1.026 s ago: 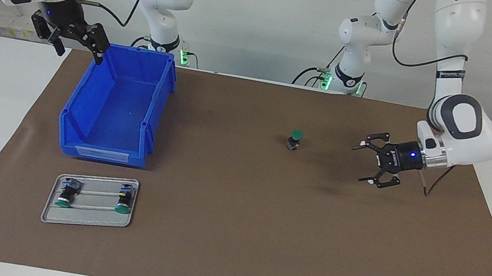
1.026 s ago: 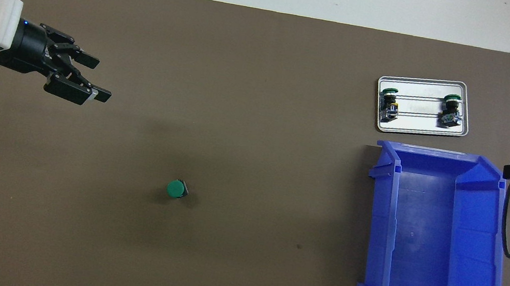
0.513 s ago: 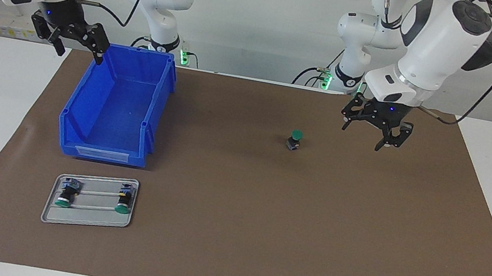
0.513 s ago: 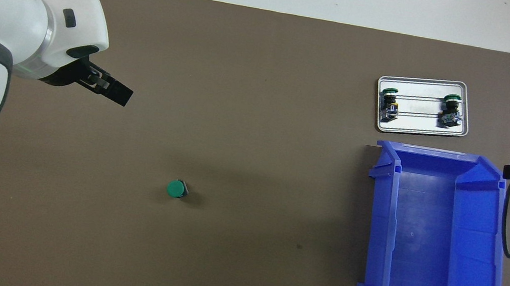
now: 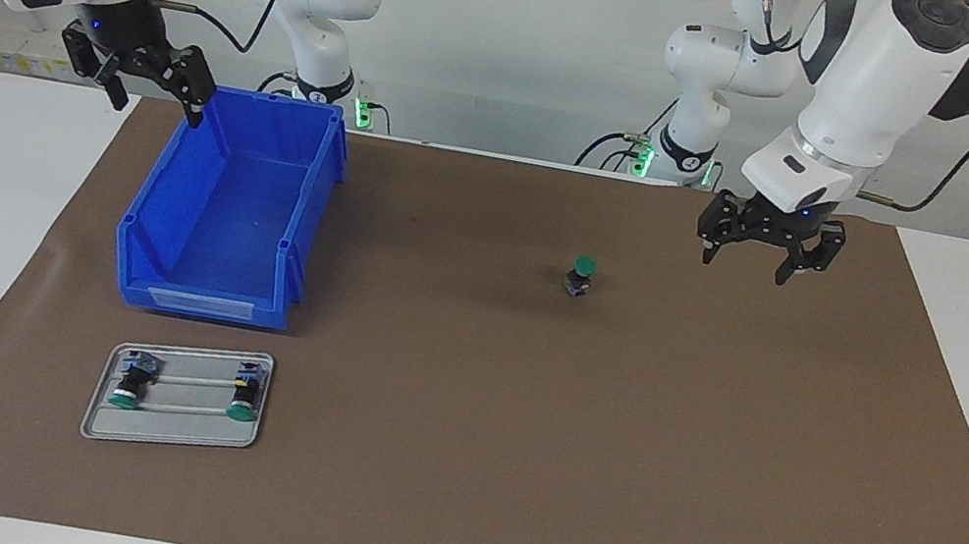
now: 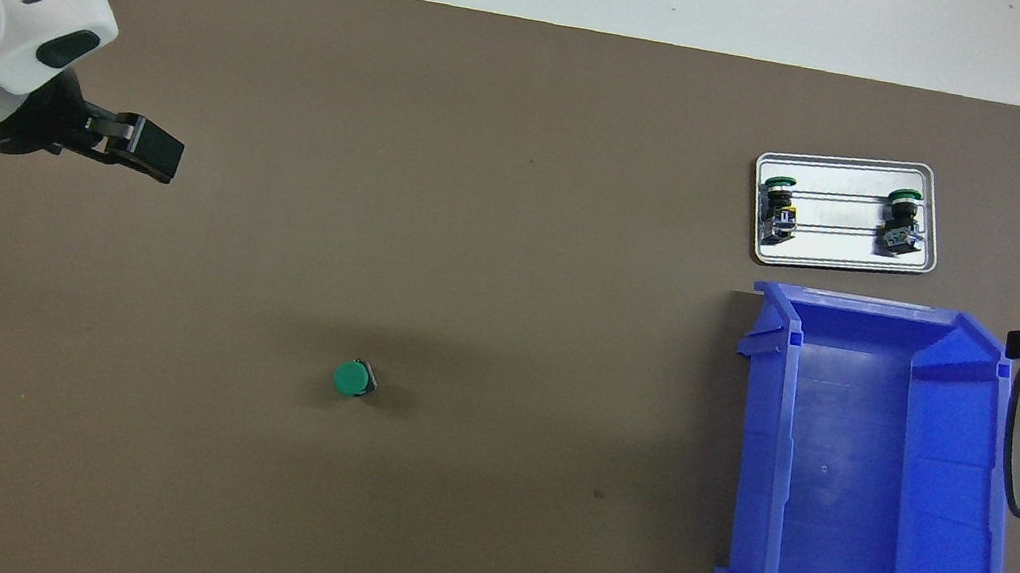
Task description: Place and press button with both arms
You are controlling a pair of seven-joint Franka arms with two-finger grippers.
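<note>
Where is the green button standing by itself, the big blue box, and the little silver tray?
green button (image 5: 584, 265), facing view, round cap
blue box (image 5: 159, 200), facing view, side wall
silver tray (image 5: 169, 433), facing view, bare rim

Bright even overhead light; soft faint shadows on brown mat (image 5: 450, 465); both views sharp, no glare.

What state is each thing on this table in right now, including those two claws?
button: standing upright on the mat, green cap up, untouched.
left gripper: open, empty, raised over the mat near the button.
right gripper: open, empty, waiting above the bin's corner.
blue bin: upright, nothing inside.
metal tray: flat on the mat, holding two buttons.
two tray buttons: lying on their sides, apart.
</note>
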